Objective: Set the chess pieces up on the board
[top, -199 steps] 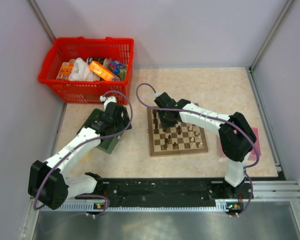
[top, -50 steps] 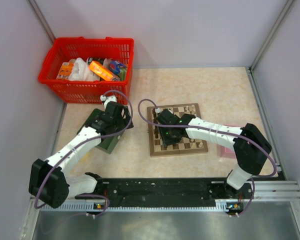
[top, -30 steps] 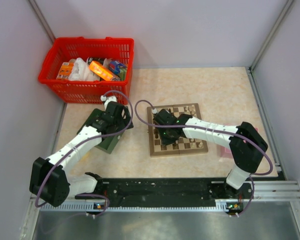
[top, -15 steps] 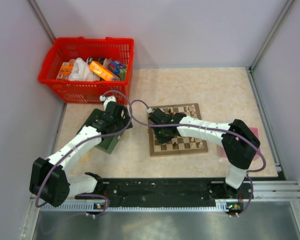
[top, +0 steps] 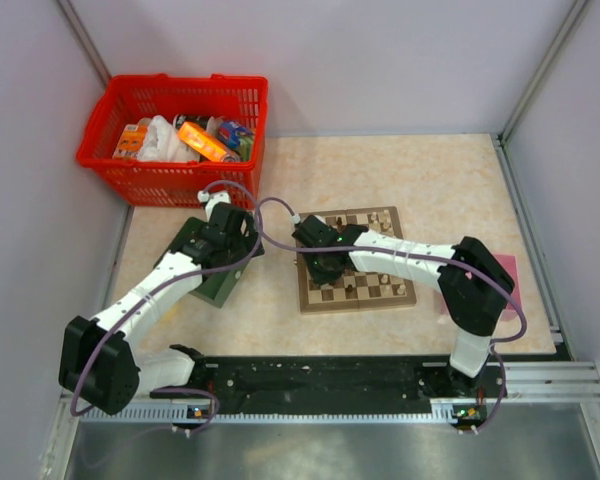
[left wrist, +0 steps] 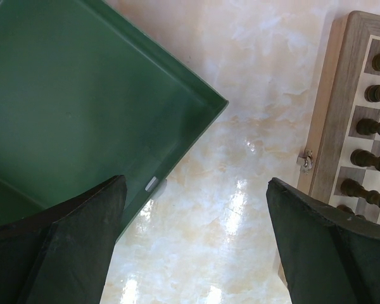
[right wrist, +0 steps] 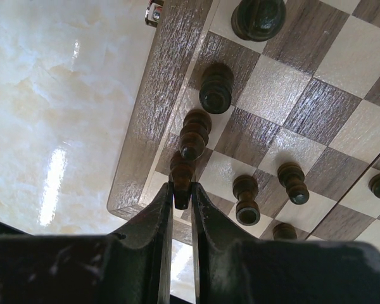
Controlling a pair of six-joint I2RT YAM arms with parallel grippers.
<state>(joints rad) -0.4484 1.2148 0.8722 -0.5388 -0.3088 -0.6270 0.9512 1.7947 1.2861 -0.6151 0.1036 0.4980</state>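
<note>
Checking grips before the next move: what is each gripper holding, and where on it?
Right gripper pinches a dark chess piece by its head; left gripper is open, holding nothing.

the square checked wooden chessboard [top: 355,303] lies at the middle of the pale stone-patterned table [top: 430,180]. the green plastic tray [left wrist: 63,95] sits left of it, apart; the pink box [top: 507,272] lies to its right. the red plastic basket [top: 150,170] stands far left, behind the tray. small dark wooden chess pieces [right wrist: 215,87] stand along the board's left edge.

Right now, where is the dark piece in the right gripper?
Right wrist view: the dark piece is pinched in the right gripper, by the board's wooden border near a corner, beside a second dark piece.
</note>
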